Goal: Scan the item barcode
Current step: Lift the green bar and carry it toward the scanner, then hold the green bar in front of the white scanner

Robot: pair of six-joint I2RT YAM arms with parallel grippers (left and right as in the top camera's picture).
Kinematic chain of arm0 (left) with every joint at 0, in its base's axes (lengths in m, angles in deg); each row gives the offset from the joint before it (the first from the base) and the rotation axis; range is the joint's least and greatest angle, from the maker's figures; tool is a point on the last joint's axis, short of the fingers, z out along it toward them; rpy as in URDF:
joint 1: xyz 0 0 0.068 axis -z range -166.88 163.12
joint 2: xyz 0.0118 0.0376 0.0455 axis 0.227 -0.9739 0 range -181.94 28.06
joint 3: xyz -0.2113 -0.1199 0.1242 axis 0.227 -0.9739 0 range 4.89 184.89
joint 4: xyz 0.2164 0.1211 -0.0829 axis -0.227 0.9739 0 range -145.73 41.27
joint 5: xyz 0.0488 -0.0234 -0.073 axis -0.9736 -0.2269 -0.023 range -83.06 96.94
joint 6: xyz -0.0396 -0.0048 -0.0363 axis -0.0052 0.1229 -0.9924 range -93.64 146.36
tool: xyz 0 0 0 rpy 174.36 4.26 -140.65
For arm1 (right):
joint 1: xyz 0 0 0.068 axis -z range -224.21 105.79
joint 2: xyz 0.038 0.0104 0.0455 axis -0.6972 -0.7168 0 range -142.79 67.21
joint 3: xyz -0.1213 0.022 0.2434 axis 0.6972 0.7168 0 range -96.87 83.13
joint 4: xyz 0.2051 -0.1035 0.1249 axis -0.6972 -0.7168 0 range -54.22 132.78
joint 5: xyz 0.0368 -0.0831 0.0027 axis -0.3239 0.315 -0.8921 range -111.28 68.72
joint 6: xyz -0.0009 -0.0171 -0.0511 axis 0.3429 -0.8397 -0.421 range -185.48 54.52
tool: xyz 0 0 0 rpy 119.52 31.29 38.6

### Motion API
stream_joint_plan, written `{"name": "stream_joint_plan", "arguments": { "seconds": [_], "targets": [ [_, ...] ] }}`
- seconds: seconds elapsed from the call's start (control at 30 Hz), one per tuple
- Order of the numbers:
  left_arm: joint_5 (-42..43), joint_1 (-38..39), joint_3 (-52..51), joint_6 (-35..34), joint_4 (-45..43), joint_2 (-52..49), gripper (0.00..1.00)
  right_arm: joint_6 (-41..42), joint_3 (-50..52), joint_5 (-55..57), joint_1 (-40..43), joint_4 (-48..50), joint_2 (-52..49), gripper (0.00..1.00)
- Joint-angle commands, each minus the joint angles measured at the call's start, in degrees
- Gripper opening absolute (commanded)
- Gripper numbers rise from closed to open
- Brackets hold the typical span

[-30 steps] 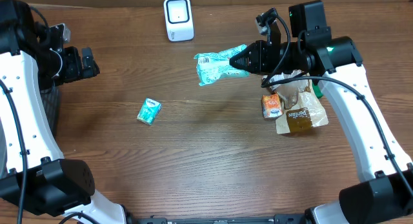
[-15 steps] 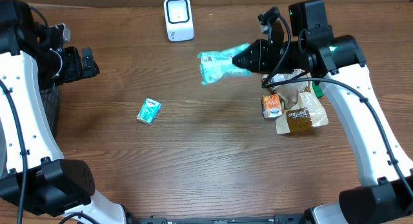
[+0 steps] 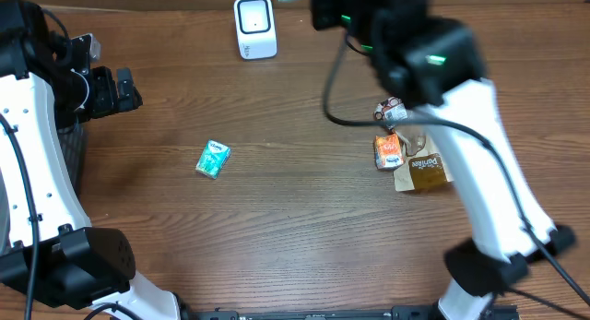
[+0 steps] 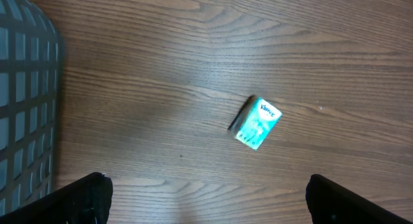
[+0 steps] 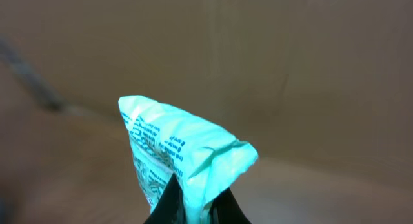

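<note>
1. Wood-grain worktop point(image 3: 277, 228) seen from the fixed overhead camera; I operate both arms remotely.
2. Right gripper point(image 5: 193, 208): closed on the lower end of the teal packet point(image 5: 177, 156). In the wrist view the packet stands up out of the jaws with fine print toward the lens. Only a plain, blurred backdrop lies behind it, so I read it as held clear of the worktop.
3. Overhead view: the right arm rises close to the camera at the far edge, and only 1 corner of the packet shows at the top of the picture. That corner is near the white scanner point(image 3: 254, 27), which stands upright at the far side.
4. Left gripper point(image 3: 120, 89): jaws spread wide and empty, at the left edge beside the grey basket point(image 4: 26, 108). A small tissue pack point(image 4: 257, 122) lies flat on the wood beneath it.
5. Orange packet point(image 3: 388, 152) and brown pouch point(image 3: 426, 171): lying together at the right, not gripped.
6. Progress, as I judge it: pick-up is done and presentation to the scanner is the step in hand. I cannot tell whether the barcode faces the scanner, nor whether a read has registered. Aiming the code and confirming the scan remain.
</note>
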Motion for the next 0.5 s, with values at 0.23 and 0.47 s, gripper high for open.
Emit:
{"name": "stream_joint_plan", "arguments": {
  "seconds": [0.23,0.47],
  "targets": [
    [-0.13,-0.24,0.28,0.90,-0.11,0.22,1.00,-42.77,-0.61,19.93,-2.69,30.75,-21.55,0.04],
    [-0.13,-0.24,0.28,0.90,-0.11,0.22,1.00,-57.79,-0.61,18.82,-2.84,46.51,-31.34,0.04]
  ]
}}
